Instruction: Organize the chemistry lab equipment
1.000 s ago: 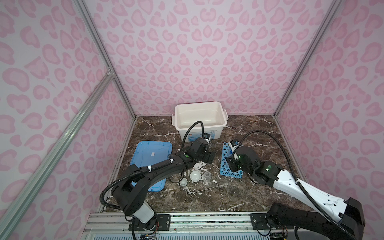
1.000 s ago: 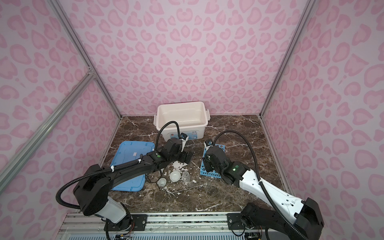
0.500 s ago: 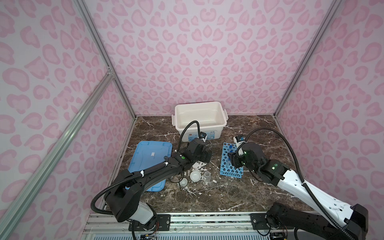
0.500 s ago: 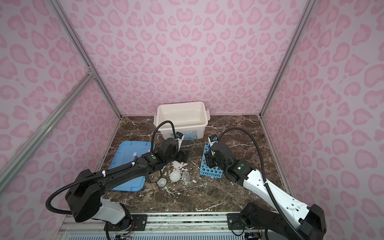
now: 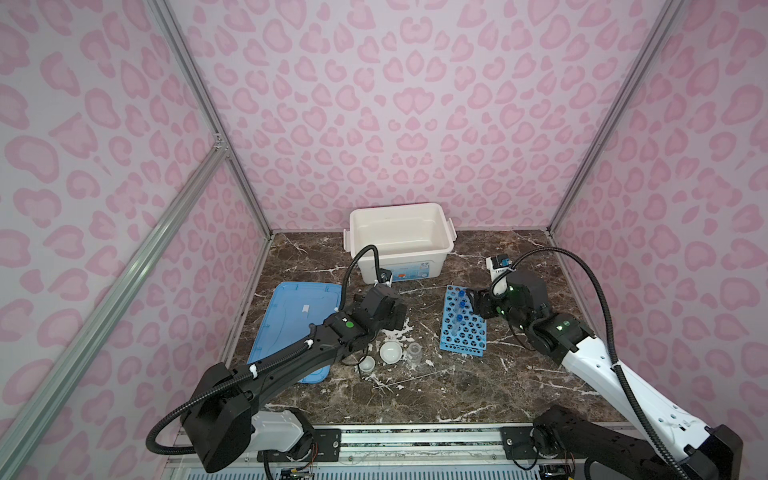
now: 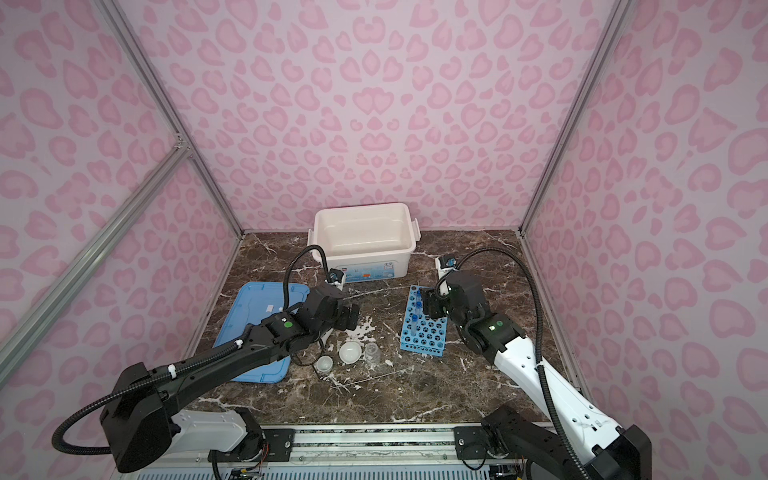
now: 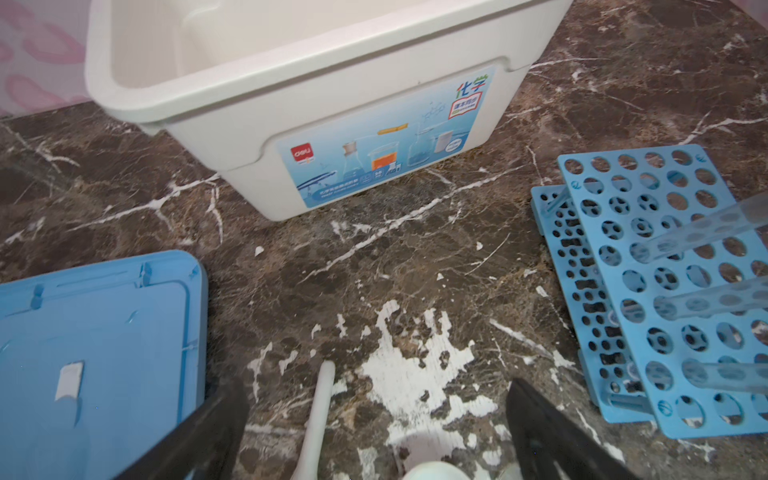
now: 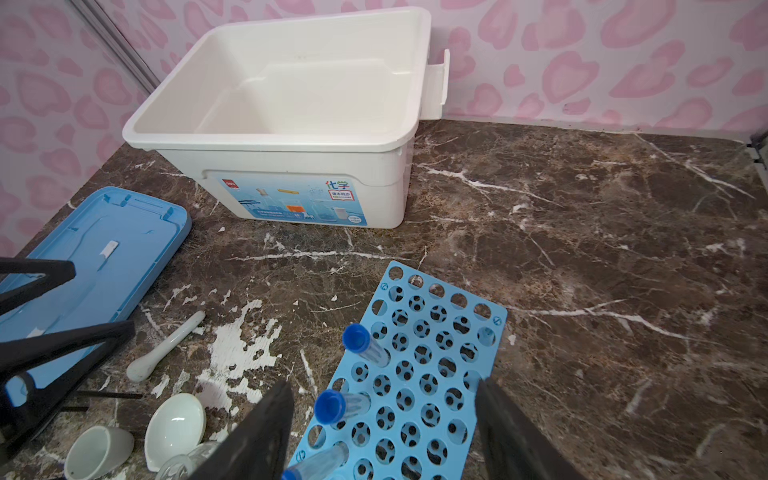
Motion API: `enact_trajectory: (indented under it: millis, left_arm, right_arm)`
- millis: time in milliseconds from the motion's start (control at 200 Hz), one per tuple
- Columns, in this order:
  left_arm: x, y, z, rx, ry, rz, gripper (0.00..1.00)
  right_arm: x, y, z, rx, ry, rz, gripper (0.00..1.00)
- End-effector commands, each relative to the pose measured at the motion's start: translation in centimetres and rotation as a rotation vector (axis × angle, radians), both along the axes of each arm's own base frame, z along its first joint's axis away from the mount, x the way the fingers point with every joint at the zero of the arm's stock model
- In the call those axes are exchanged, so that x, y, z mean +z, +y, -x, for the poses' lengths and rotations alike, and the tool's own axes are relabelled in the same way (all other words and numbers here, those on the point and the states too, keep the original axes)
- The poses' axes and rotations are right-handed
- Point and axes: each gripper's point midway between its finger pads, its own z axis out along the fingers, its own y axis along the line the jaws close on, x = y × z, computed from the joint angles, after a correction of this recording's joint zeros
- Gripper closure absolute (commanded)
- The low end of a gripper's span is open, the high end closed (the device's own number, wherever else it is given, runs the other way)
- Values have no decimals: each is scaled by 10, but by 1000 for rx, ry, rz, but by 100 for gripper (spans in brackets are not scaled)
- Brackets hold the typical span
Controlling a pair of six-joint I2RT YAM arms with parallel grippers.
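The blue rack (image 5: pixel 463 322) (image 8: pixel 415 365) lies right of centre with three blue-capped tubes (image 8: pixel 356 336) standing in it. My right gripper (image 8: pixel 382 384) (image 5: pixel 473 301) hangs open over the rack's far right edge, nothing between its fingers. The white pestle (image 7: pixel 318 415) (image 8: pixel 164 349) lies flat on the marble. My left gripper (image 7: pixel 376 388) (image 5: pixel 399 320) is open above it, fingers either side of the handle. Near the front sit the white cup (image 5: pixel 367 364), the shallow dish (image 5: pixel 391 352) and the clear beaker (image 5: pixel 414 352). Thin rods of the black ring stand (image 8: pixel 104 395) show beside them.
The large white box (image 5: pixel 399 245) (image 7: pixel 291 83) stands open and empty at the back centre. A flat blue lid (image 5: pixel 299 324) (image 7: pixel 95 353) lies on the left. Pink walls close in the marble top (image 5: pixel 498 374) on three sides.
The right gripper's jaws have spread wider over the rack, and its arm has shifted a little. The left gripper has stayed open and drifted to the left over the pestle.
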Motion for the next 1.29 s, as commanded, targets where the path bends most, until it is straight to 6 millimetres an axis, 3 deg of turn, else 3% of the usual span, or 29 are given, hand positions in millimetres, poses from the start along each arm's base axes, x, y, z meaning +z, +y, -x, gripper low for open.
enact_trajectory:
  millis: [0, 250, 570, 1035, 1290]
  left_arm:
    - [-8, 30, 14, 111, 51, -41, 2]
    - [-9, 57, 41, 191, 116, -23, 2]
    - [-27, 82, 81, 284, 211, 10, 2]
    - [-46, 82, 109, 313, 305, 51, 2]
    - [-48, 73, 106, 310, 327, 49, 2]
  right_arm:
    - [6, 6, -6, 26, -23, -28, 28]
    - [1, 5, -11, 31, -11, -29, 27]
    - [-5, -1, -16, 21, 3, -32, 26]
    - [-11, 0, -21, 26, 14, -45, 26]
    - [-14, 0, -21, 27, 17, -51, 25]
